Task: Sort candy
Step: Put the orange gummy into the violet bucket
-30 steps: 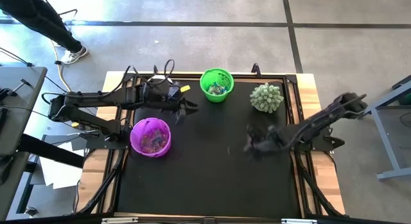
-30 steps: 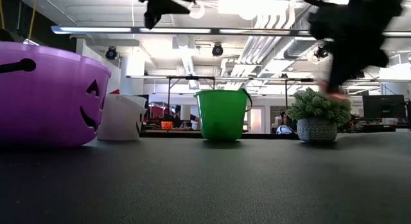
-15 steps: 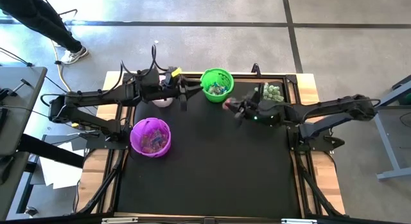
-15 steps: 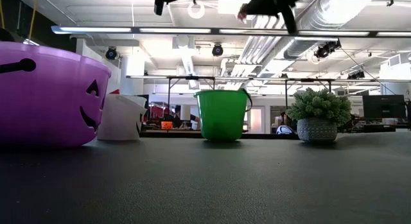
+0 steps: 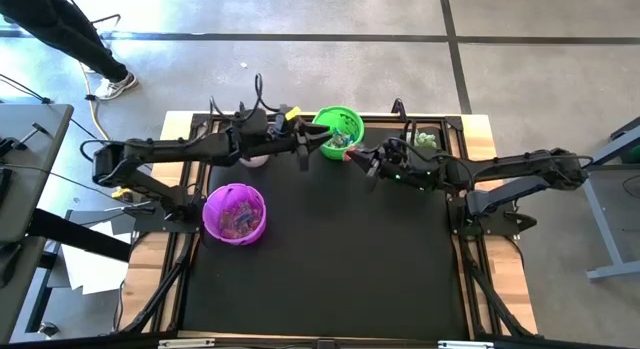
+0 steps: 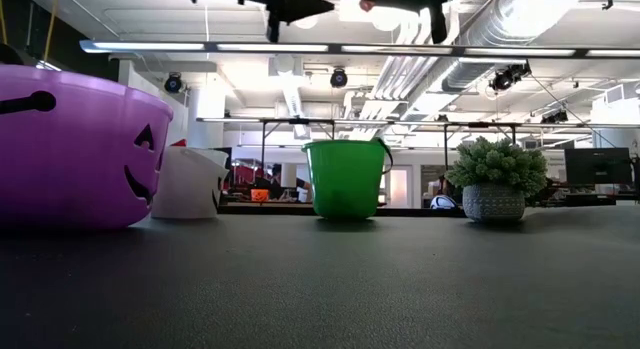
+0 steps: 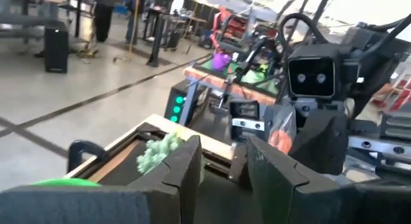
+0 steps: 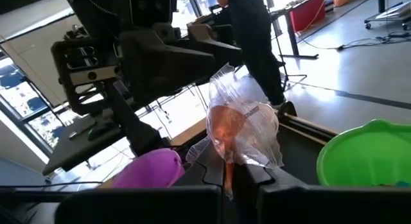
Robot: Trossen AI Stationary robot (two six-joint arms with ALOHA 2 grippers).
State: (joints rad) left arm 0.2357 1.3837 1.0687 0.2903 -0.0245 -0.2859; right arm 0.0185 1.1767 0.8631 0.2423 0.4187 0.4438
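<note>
Right hand (image 5: 352,156) pinched shut on a clear-wrapped orange candy (image 8: 239,131), hovering just at 4 o'clock of the green bucket (image 5: 337,132) rim. Left hand (image 5: 318,140), fingers spread and empty, at the bucket's 8 o'clock rim. Tabletop (image 5: 330,259) open toward 6 o'clock; purple bucket (image 5: 235,212) at 8.

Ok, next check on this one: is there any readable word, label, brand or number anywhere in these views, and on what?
None can be read.
Purple bucket: a black carved-pumpkin face only, no letters.
Green bucket: plain, no print.
Clear-wrapped candy held in the right gripper: no legible print.
Left gripper: no marking visible.
Screens and signs in the room behind: too small to read.
</note>
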